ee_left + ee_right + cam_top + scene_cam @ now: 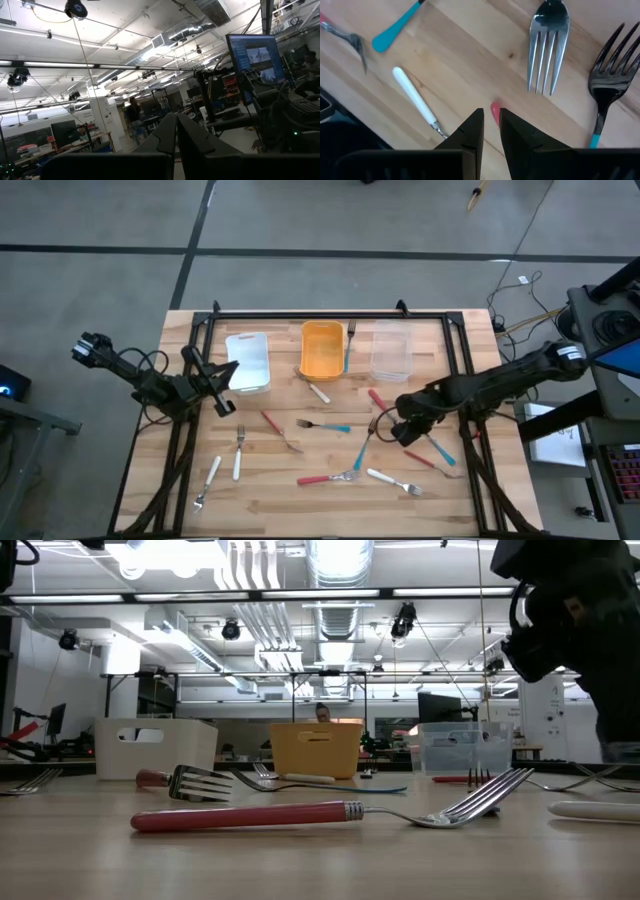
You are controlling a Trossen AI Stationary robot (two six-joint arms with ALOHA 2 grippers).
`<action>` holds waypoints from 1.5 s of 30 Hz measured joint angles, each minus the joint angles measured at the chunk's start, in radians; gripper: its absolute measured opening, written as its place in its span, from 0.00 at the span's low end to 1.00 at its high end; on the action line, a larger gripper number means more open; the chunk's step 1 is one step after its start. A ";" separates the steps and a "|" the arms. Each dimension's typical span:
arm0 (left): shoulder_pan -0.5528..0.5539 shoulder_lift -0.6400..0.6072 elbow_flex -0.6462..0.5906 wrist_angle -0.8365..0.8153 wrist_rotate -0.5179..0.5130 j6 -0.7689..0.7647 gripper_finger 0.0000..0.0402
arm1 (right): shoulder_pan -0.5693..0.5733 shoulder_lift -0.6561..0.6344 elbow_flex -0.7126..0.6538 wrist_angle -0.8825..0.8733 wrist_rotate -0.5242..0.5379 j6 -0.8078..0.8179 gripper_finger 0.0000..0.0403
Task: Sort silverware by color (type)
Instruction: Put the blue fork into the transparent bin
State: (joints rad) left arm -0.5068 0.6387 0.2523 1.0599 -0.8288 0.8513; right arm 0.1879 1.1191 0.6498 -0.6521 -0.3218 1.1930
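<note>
R pincer (491,131) part open and empty over red-handled utensil (495,113) on table (465,65).

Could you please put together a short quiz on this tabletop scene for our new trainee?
1. True or false: the orange rectangular plastic bin stands between the white rectangular bin and the clear rectangular bin.
2. Which pincer hangs low over the scattered metal-headed silverware: the shut left pincer or the right pincer?
3. What colour is the slim plastic handle beneath the right pincer?
Key: 1 true; 2 right; 3 red.
</note>
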 joint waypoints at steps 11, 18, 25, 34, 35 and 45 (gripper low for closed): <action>0.000 0.005 0.000 -0.001 0.000 0.000 0.00 | 0.000 0.008 0.020 0.002 0.004 -0.027 0.13; 0.000 0.005 0.000 -0.001 0.000 0.000 0.00 | 0.000 0.010 0.032 0.004 0.008 -0.042 0.13; 0.000 0.005 0.000 -0.001 0.000 0.000 0.00 | 0.000 0.010 0.032 0.007 0.072 -0.044 0.13; 0.000 0.005 0.000 -0.001 0.000 -0.010 0.00 | -0.005 0.010 0.032 0.038 0.114 -0.068 0.13; 0.000 0.005 0.000 -0.001 0.000 -0.015 0.00 | -0.005 0.010 0.032 0.045 0.115 -0.068 0.13; 0.000 0.006 0.000 -0.001 0.000 -0.023 0.00 | -0.005 0.010 0.032 0.121 0.179 -0.094 0.13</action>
State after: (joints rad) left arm -0.5066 0.6449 0.2523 1.0592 -0.8288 0.8284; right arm 0.1825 1.1290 0.6815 -0.5314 -0.1431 1.0990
